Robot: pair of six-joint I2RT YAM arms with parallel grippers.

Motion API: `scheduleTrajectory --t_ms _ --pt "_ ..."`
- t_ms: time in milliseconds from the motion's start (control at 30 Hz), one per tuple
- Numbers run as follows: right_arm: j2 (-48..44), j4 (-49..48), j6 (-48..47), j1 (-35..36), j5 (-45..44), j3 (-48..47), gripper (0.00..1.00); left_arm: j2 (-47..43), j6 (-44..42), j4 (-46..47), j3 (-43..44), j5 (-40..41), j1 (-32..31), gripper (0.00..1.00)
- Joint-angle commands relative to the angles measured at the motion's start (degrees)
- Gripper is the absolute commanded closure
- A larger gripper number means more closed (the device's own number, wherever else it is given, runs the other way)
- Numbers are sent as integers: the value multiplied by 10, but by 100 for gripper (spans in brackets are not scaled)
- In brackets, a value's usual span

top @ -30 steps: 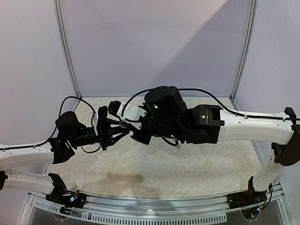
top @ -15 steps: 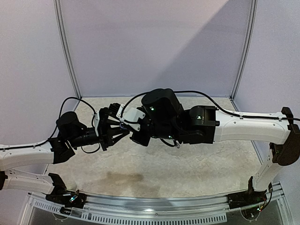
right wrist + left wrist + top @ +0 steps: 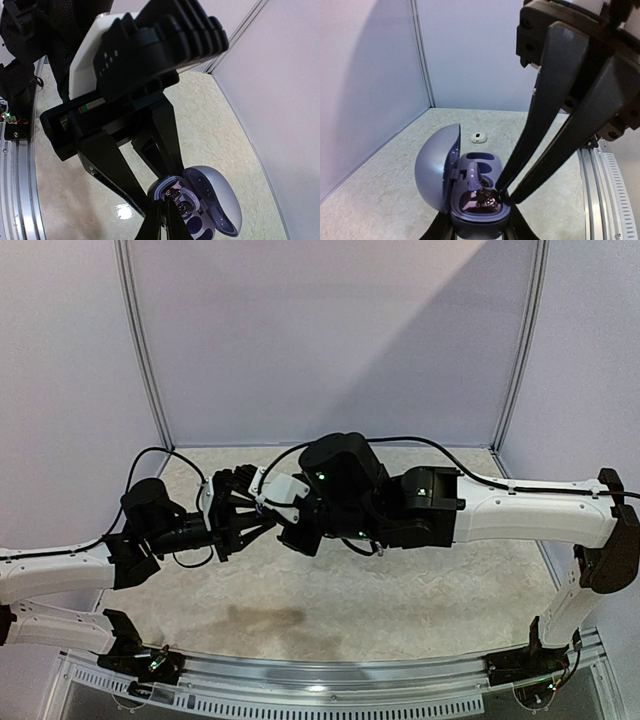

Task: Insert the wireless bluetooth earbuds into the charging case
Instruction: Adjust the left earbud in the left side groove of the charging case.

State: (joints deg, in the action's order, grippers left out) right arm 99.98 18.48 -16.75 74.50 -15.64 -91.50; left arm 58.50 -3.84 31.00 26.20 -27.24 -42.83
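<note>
Above the speckled tabletop (image 3: 400, 590) the left gripper (image 3: 477, 226) clamps the open charging case (image 3: 437, 170); the right gripper (image 3: 504, 196) has edged down, tips pinched seemingly on a dark earbud (image 3: 487, 198) inside its well; seating looks near.

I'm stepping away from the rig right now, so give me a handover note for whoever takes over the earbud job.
Left end effector: shut on the open charging case.
Right end effector: fingers pinched together, tips inside the case; any earbud between them is hidden.
Done: one purple earbud appears seated in the case.
To do: finish this insertion. A small white piece, possibly another earbud, lies on the table beyond the case.
</note>
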Motion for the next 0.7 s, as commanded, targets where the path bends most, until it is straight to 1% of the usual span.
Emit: scheduleTrajectory --t_ms 0,367,667 --pt "-5 34 7 -4 0 -2 96 -9 8 28 5 2 1 100" --pt "-57 23 -12 -5 6 -8 93 -7 8 23 4 2 1 100" --pt "-34 -13 -32 -12 0 -15 94 -7 9 19 5 -1 1 100"
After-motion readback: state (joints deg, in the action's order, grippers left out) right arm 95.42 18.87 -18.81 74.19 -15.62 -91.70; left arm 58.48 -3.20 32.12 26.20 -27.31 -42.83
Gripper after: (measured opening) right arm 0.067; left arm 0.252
